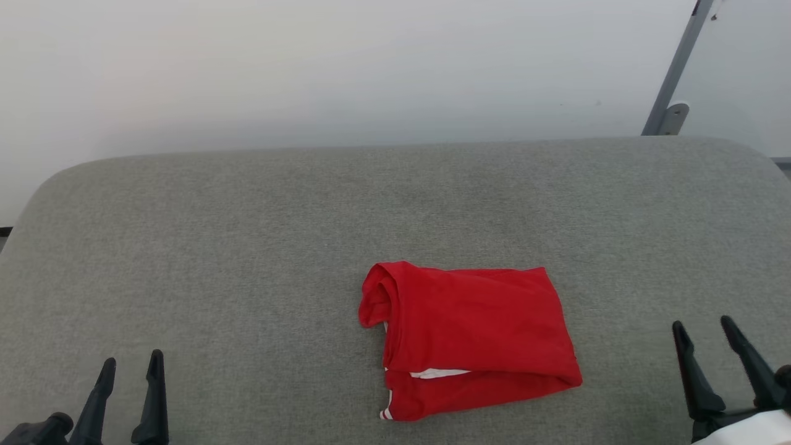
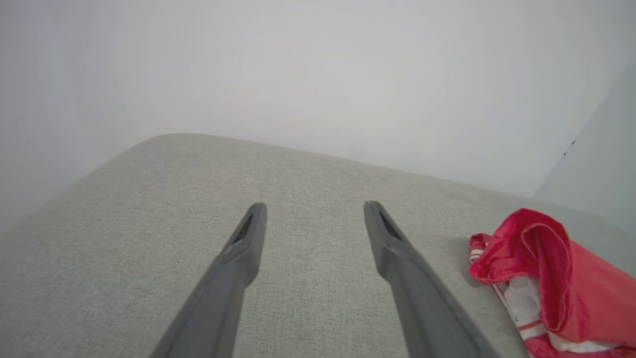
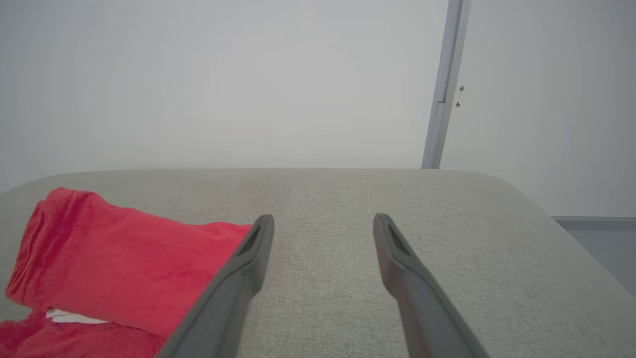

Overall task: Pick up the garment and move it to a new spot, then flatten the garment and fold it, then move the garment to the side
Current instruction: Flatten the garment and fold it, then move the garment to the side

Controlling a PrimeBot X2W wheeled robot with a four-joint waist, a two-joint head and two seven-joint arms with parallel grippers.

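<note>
Loosely folded bright red garment (image 1: 476, 334), white striped trim, on grey cushion (image 1: 247, 247); left and right jaws apart.

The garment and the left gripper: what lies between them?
Bare grey cushion alone separates the left gripper from the garment, as the head view shows.

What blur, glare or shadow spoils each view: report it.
Head view: even light, no glare, the garment sharp, faint shadow at its edge. Left wrist view: the left gripper blurs toward the bottom edge, wall washed out. Right wrist view: the right gripper likewise soft, garment slightly fuzzy.
</note>
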